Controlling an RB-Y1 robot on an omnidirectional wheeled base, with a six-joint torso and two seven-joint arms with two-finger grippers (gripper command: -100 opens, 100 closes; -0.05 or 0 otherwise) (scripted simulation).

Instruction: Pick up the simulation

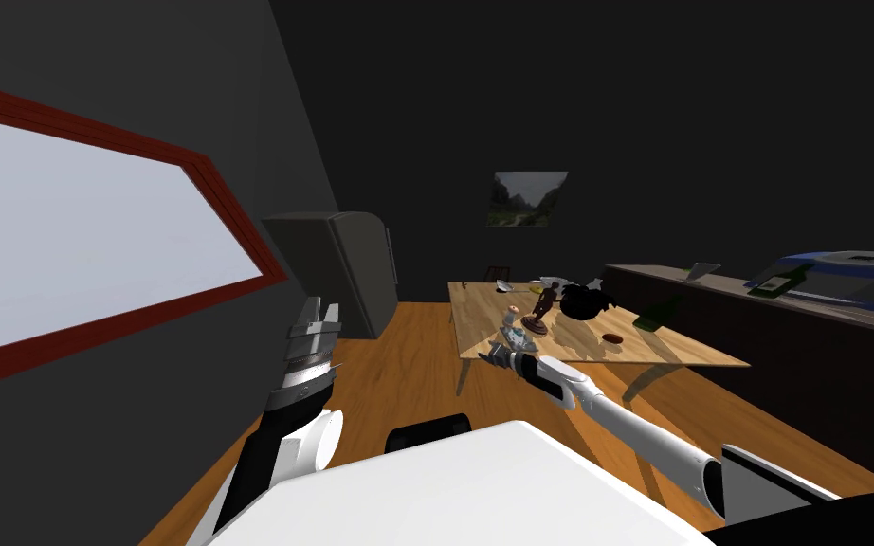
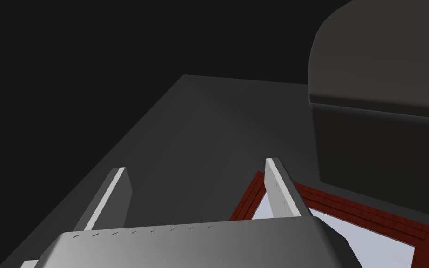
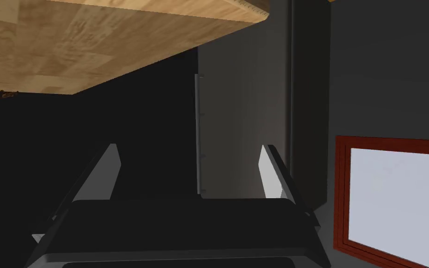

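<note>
right arm stretched forward to the near corner of the light wooden counter point(image 1: 672, 353). right end effector point(image 1: 499, 354) sits at that corner's edge, and in the right wrist view point(image 3: 190, 172) its two fingers stand apart with nothing between them. that view shows the counter's thick wooden slab point(image 3: 116, 42) beyond the fingertips, a grey fridge point(image 3: 241, 116) with a long handle, and a red-framed window point(image 3: 395, 200).

cannot tell for sure which thing the task means. the thing nearest the right end effector is a flat patterned case lying on the counter just beyond it, near the same corner; cannot tell if they touch.

also on the counter:
- dark statuette point(image 1: 541, 309), upright on a round base, just behind the flat patterned case
- black lump point(image 1: 583, 301), beside the statuette, toward the middle
- small brown dish point(image 1: 613, 337), in the open part of the top
- green bottle point(image 1: 658, 313), lying tilted at the far side edge
- white bowl point(image 1: 503, 284), near the far end

left arm is raised on the robot's left, in front of the fridge point(image 1: 336, 270) and next to the window point(image 1: 94, 227). left end effector point(image 1: 318, 318) points upward; in the left wrist view point(image 2: 197, 190) its fingers are apart and hold nothing.

a dark sideboard point(image 1: 805, 360) runs along the right, well apart from the arm, with a second green bottle point(image 1: 781, 281) and a blue-and-white appliance point(image 1: 852, 270) on it. landscape picture point(image 1: 528, 198) on the far wall. orange wooden floor point(image 1: 407, 351).
</note>
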